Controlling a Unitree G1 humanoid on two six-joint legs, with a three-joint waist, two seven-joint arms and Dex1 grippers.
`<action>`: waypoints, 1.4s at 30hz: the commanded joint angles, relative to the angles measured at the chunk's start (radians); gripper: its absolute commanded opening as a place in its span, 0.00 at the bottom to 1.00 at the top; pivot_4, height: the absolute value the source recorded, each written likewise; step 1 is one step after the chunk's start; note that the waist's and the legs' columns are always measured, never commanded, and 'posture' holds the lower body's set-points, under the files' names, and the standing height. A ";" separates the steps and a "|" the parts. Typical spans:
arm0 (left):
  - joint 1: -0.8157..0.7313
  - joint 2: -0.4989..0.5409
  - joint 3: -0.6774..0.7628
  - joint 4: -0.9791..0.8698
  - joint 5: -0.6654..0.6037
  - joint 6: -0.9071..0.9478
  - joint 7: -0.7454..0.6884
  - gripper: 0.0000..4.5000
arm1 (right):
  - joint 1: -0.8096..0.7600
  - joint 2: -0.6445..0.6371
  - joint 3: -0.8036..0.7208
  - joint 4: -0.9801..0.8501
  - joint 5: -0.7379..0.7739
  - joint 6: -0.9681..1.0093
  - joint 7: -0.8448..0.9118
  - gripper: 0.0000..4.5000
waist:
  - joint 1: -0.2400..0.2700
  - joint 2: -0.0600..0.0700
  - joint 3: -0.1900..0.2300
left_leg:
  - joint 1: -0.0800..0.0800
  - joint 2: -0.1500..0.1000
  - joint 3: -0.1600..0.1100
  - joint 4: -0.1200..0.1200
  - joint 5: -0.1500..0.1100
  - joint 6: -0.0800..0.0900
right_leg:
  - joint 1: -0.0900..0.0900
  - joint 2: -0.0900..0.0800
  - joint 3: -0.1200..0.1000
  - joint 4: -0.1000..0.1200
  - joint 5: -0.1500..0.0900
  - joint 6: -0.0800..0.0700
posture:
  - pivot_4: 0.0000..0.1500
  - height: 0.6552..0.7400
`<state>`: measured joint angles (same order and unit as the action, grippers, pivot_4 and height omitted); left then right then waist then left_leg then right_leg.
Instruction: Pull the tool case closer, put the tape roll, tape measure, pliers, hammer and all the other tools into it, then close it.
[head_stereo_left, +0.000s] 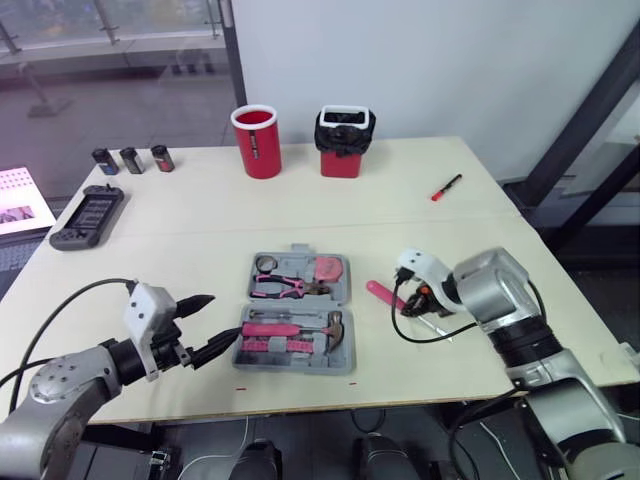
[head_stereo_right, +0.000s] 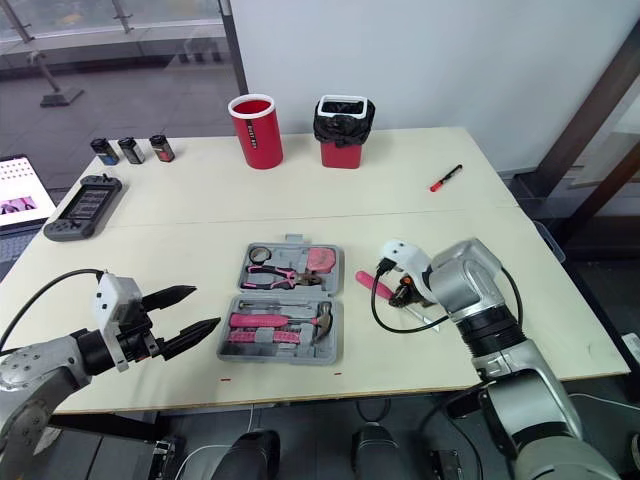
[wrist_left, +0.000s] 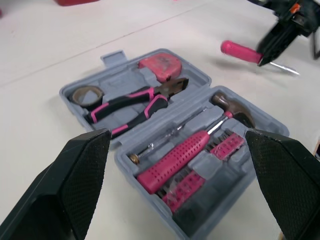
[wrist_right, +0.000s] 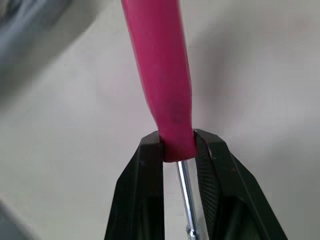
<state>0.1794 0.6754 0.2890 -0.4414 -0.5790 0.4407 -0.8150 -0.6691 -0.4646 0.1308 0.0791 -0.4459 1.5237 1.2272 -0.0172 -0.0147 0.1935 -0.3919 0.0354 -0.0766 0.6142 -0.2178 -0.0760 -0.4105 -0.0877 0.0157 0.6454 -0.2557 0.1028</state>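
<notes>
On the table (head_stereo_left: 300, 200), the right gripper (wrist_right: 177, 142) pinches the screwdriver (wrist_right: 160, 75) by its handle end, best lifted level to the case (head_stereo_left: 292, 364) beside it; the left gripper (head_stereo_left: 226, 318) gapes empty.

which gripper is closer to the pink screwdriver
Right. The right gripper is shut on the pink screwdriver; the left gripper hovers open across the tool case.

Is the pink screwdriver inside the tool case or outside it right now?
Outside. The pink screwdriver is to the right of the open tool case, with the right claw shut on its handle end.
</notes>
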 joint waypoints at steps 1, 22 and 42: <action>-0.003 0.001 0.013 -0.032 -0.001 -0.019 0.005 1.00 | 0.009 0.059 -0.108 -0.047 0.015 0.091 -0.127 0.08 | -0.001 0.000 0.000 | 0.000 0.000 0.000 0.000 0.000 0.000 | 0.000 0.000 0.000 0.000 0.000 0.000 | 1.00 1.00; -0.015 0.016 0.023 -0.038 -0.019 -0.012 -0.014 1.00 | 0.092 0.180 -0.186 -0.131 0.305 -0.075 -0.572 0.85 | -0.028 -0.002 -0.001 | -0.001 0.000 0.001 0.000 0.000 0.000 | 0.000 0.000 0.001 -0.003 0.000 0.000 | 1.00 1.00; -0.121 0.050 -0.006 -0.018 -0.096 0.039 -0.105 1.00 | 0.371 -0.032 -0.129 -0.201 0.537 -0.693 -0.514 0.98 | -0.027 -0.001 0.000 | -0.015 0.000 -0.001 0.000 -0.001 0.002 | -0.007 0.004 0.002 -0.012 0.001 0.001 | 1.00 1.00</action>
<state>0.0585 0.7098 0.2819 -0.4341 -0.6639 0.4767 -0.9125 -0.2835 -0.5104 -0.0053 -0.1292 0.0946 0.8612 0.7365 -0.0444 -0.0153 0.1936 -0.4066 0.0357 -0.0777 0.6140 -0.2188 -0.0737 -0.4173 -0.0836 0.0188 0.6331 -0.2542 0.1039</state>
